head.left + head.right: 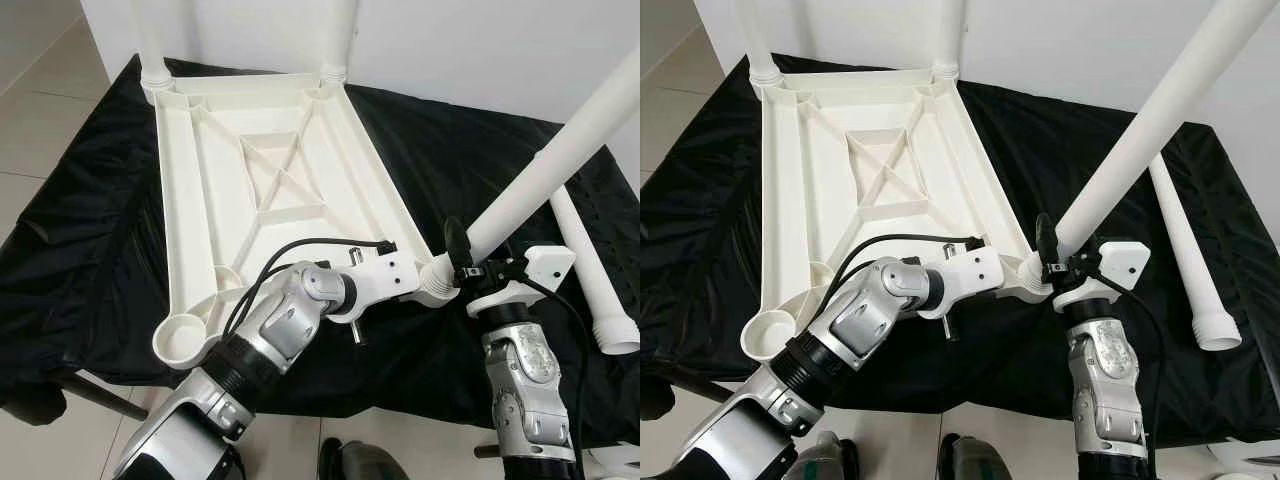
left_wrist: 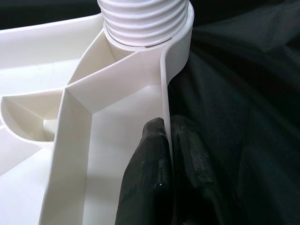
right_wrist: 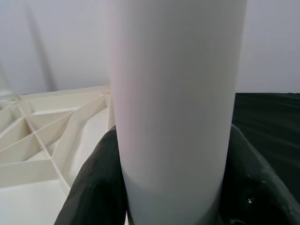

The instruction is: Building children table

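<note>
A white plastic tabletop (image 1: 270, 190) lies upside down on a black cloth, with two legs (image 1: 338, 35) standing in its far corner sockets. My left gripper (image 2: 166, 154) is shut on the tabletop's thin side rim (image 2: 164, 93), close to the near right corner socket (image 1: 437, 283). A third white leg (image 1: 560, 150) leans up and to the right out of that socket, its threaded end (image 2: 145, 21) seated in it. My right gripper (image 1: 472, 262) is shut on this leg just above the socket. The near left socket (image 1: 182, 337) holds nothing.
A fourth white leg (image 1: 595, 280) lies loose on the cloth (image 1: 90, 240) to the right. The cloth-covered table ends close in front of me, with tiled floor (image 1: 40, 110) at the left. A white wall (image 1: 480, 50) stands behind.
</note>
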Motion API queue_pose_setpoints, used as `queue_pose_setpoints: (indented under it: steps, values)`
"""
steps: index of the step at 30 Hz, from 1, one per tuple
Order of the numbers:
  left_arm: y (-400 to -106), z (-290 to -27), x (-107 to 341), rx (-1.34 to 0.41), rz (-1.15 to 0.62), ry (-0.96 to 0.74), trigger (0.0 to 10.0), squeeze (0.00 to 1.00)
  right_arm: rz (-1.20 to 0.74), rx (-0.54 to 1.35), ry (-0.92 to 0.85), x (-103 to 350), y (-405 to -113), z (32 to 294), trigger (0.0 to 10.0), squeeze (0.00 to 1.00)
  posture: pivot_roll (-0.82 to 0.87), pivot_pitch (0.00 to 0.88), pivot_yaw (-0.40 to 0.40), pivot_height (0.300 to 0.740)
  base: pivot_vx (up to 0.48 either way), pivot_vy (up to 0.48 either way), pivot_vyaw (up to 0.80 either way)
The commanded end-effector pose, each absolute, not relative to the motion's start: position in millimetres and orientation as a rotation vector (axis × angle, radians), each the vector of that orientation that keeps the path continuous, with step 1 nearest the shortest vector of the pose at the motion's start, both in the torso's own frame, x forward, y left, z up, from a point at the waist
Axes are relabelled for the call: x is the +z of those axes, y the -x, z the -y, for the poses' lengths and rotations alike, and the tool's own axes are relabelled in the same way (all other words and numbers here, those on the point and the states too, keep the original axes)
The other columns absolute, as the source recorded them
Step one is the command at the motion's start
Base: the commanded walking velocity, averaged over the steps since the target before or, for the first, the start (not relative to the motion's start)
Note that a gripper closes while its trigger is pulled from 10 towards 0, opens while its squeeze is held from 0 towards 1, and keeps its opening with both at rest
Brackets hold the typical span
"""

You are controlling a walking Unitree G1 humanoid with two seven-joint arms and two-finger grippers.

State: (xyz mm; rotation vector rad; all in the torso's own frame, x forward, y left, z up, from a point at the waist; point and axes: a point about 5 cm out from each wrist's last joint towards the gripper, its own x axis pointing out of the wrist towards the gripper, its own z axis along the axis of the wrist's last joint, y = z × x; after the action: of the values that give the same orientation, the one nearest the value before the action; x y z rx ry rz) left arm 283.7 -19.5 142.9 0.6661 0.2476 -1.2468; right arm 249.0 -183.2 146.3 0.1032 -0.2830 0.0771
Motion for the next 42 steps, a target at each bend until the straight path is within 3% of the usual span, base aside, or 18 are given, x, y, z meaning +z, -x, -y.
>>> queue_pose_setpoints:
  steps: [1, 17, 32, 42]
  values:
    - [-289.7, 15.8, 149.3, -1.140, -0.199, -0.708, 10.0, 0.00, 0.023, 0.062, -0.155, 96.8, -240.4, 173.6, 10.0, 0.00, -0.02, 0.117, -0.030, 0.740, 0.000, 0.000, 0.00]
    - [-287.5, 17.6, 149.8, -1.157, -0.199, -0.712, 10.0, 0.00, 0.044, -0.119, -0.176, 105.8, -240.5, 168.1, 10.0, 0.00, -0.03, 0.120, -0.013, 0.740, 0.000, 0.000, 0.00]
    - [-288.6, 15.6, 151.4, -1.147, -0.201, -0.710, 10.0, 0.00, 0.036, -0.323, -0.073, 115.1, -248.0, 159.6, 10.0, 0.00, -0.02, 0.125, -0.022, 0.740, 0.000, 0.000, 0.00]
    - [-288.2, 16.0, 151.7, -1.145, -0.201, -0.705, 10.0, 0.00, 0.001, -0.480, -0.038, 111.8, -245.1, 167.3, 10.0, 0.00, -0.02, 0.126, -0.026, 0.740, 0.000, 0.000, 0.00]
